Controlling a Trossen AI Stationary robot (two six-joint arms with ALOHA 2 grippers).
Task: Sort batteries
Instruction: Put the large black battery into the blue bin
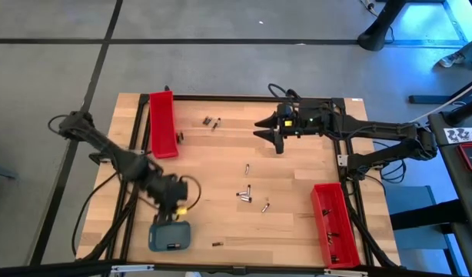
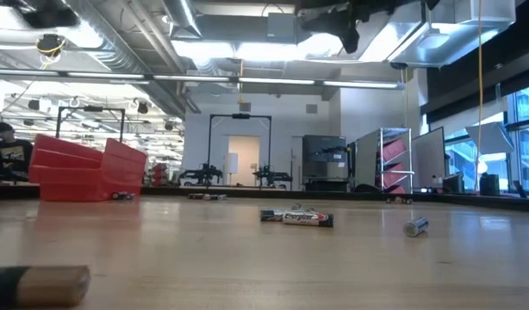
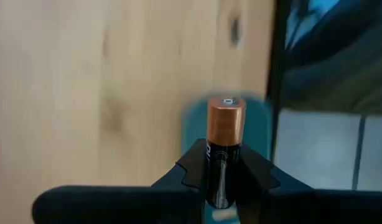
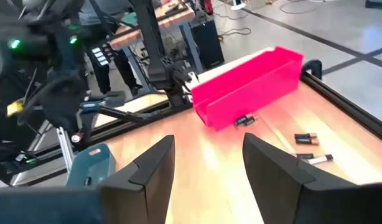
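High view: wooden counter point(image 1: 221, 185) inside a dark frame, carrying two long red trays, one small blue-grey tray and loose batteries. Left red tray point(image 1: 163, 123) lies along the counter's left side, with two small dark cells just beside its right wall. Right red tray point(image 1: 334, 223) lies at the near right corner, with a few dark cells inside. Blue-grey tray point(image 1: 169, 236) sits at the near left edge, one cell inside. Scattered batteries point(image 1: 247, 194): a loose group near the counter's middle, two pairs toward the far edge right of the left red tray, one single near the front edge right of the blue-grey tray. Left pincer point(image 1: 174, 201): over the near left part of the counter, just above the blue-grey tray; in the left wrist view its fingers are clamped on a black battery with a copper top point(image 3: 226, 146), held upright, the blue-grey tray showing behind it. Right pincer point(image 1: 277, 129): over the far middle of the counter, raised; in the right wrist view its fingers point(image 4: 150, 167) stand wide apart with nothing between them.
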